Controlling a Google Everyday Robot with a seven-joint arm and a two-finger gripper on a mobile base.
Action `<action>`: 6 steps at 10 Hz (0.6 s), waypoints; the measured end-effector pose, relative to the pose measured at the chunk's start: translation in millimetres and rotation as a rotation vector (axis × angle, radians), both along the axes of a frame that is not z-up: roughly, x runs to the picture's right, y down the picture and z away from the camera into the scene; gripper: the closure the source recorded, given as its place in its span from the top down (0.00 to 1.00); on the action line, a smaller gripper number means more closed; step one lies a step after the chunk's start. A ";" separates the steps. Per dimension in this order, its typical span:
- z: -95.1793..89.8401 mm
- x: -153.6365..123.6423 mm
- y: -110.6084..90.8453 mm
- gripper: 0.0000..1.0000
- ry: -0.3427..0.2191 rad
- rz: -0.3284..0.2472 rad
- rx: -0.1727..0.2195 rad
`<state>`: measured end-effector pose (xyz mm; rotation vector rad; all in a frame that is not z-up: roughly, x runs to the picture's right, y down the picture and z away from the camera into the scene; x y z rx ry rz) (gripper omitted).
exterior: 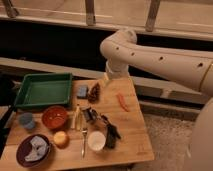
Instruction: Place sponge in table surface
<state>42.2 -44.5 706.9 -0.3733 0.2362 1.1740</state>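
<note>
A small blue sponge [82, 91] lies on the light wooden table surface [132, 135], just right of the green tray. My gripper [106, 80] hangs at the end of the white arm over the table's far edge. It is slightly right of and behind the sponge, apart from it. The jaws stand open and I see nothing held in them. The thick arm reaches in from the right side of the view.
The green tray [44, 90] fills the table's far left. A brown object [94, 92] sits beside the sponge and a red item [122, 102] lies to the right. Nearer are an orange bowl [54, 117], blue cup [26, 120], purple bowl [34, 150], white cup [96, 141] and utensils.
</note>
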 end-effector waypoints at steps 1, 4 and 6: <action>0.0 -13.1 -2.2 0.79 -0.025 -0.012 0.011; 1.5 -11.7 -1.9 0.79 -0.024 -0.014 0.011; 4.3 -10.5 -1.5 0.79 -0.032 -0.010 0.003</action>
